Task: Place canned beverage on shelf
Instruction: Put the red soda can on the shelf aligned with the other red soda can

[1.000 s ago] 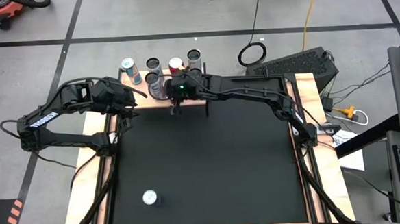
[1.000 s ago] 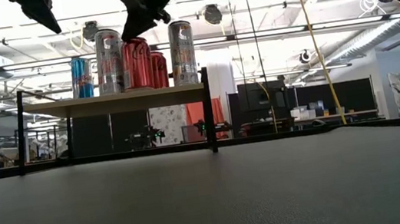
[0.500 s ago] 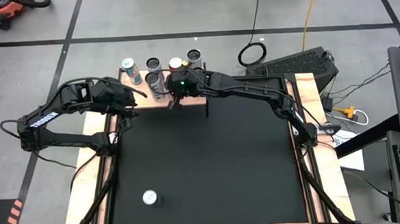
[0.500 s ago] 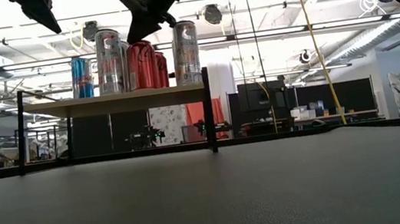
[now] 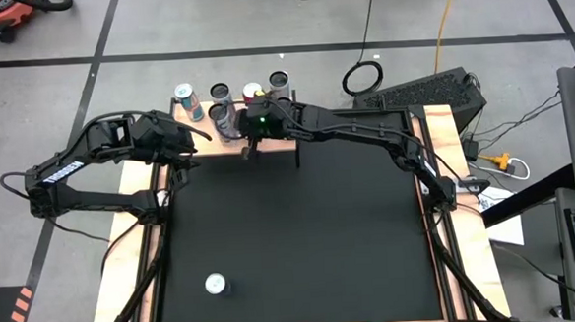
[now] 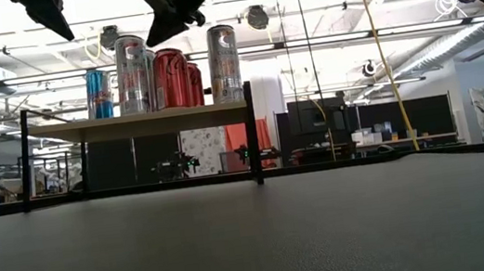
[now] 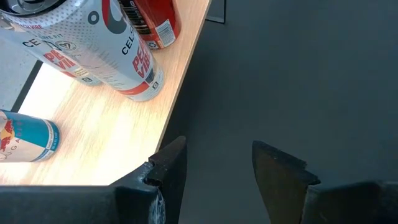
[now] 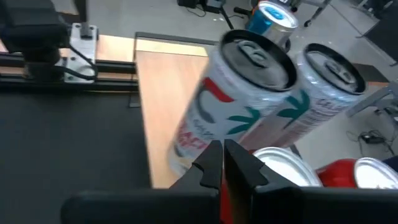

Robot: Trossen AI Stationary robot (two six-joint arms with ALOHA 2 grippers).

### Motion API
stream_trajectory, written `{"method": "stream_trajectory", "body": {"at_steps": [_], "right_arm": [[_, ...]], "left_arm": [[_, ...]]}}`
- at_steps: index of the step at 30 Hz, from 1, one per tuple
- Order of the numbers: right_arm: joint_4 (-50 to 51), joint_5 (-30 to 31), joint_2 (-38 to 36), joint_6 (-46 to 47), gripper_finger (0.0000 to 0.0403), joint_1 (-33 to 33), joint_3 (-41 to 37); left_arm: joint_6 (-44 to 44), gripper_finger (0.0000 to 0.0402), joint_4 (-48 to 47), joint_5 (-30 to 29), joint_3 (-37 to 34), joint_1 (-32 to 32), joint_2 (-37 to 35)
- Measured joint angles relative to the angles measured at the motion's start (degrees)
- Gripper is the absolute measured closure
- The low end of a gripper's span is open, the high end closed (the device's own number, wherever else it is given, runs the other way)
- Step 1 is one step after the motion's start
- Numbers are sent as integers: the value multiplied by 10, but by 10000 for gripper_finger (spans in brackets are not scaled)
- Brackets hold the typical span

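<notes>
The left gripper (image 7: 214,165) waits with fingers apart beside the small light-wood shelf on black legs (image 6: 132,122). The red drink can (image 6: 171,77) stands there among tall silver cans (image 6: 131,73). Above it, the right gripper (image 6: 170,4) has fingers together, holding nothing. It could bump a can over. Only the high view shows the lone silver can (image 5: 215,283) left on the black table (image 5: 301,239).

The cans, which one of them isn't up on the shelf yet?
The lone can standing on the black mat near the table's front edge, far from both grippers. All the others stand together on the shelf at the back.
</notes>
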State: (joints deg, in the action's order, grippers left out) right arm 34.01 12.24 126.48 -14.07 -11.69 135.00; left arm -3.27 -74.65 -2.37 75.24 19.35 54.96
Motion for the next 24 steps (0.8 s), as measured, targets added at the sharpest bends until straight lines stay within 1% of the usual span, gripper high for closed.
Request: {"method": "stream_trajectory", "body": {"at_steps": [9,12,16,21,24], "right_arm": [[-7,2,-17,-2,403,-19,0],[9,17,-23,8,403,-26,0],[27,15,-25,27,403,-31,0],[68,14,-26,28,403,-29,0],[70,30,-26,28,403,-29,0]], "left_arm": [[-1,222,0,0,0,0,0],[-1,222,0,0,0,0,0],[-1,222,0,0,0,0,0],[-1,222,0,0,0,0,0],[-1,222,0,0,0,0,0]]}}
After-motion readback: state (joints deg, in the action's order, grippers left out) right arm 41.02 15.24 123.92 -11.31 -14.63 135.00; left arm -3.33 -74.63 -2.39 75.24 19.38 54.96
